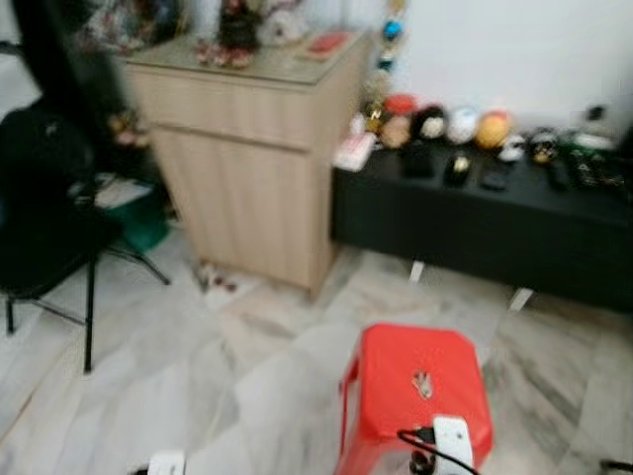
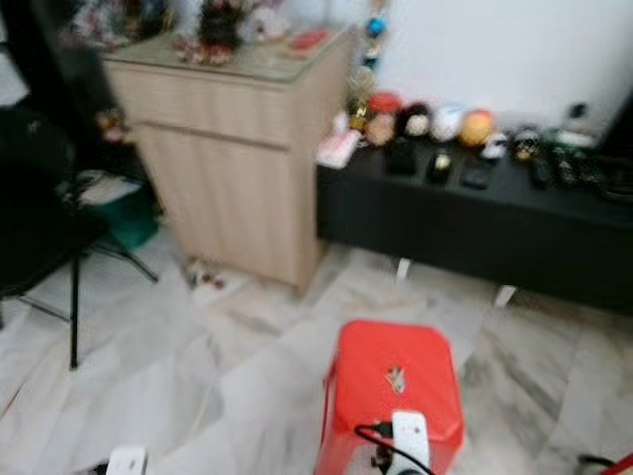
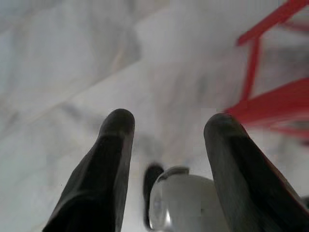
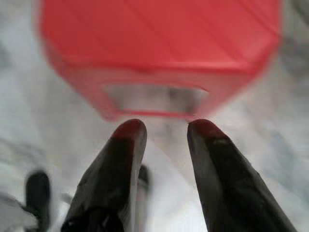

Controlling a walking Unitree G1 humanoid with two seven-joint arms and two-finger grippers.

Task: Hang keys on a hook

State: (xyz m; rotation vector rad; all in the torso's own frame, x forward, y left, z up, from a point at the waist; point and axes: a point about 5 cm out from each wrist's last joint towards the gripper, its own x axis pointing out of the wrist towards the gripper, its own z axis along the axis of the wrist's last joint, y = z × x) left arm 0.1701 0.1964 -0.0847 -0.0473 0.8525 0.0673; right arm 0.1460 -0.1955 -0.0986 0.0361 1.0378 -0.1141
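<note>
Marble floor (image 1: 198, 366) runs to a wooden cabinet (image 1: 247, 168) far left and a cluttered black bench (image 1: 495, 223) far right. Near, the keys (image 1: 422, 383) lie on a red stool (image 1: 396, 361). Both left gripper (image 3: 166, 128) and right gripper (image 4: 161, 128) hang open, empty. Blurred views could spoil the reach, nudging the keys off.

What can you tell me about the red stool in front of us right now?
The red stool looks like moulded plastic, with a flat, rounded-square seat and red legs and braces below. It stands upright on the pale marble floor, just ahead and slightly to the robot's right. A small bunch of keys lies on the seat. The right claw hovers open beside its rim, touching nothing. The views are blurred, so finer detail is unclear.
</note>
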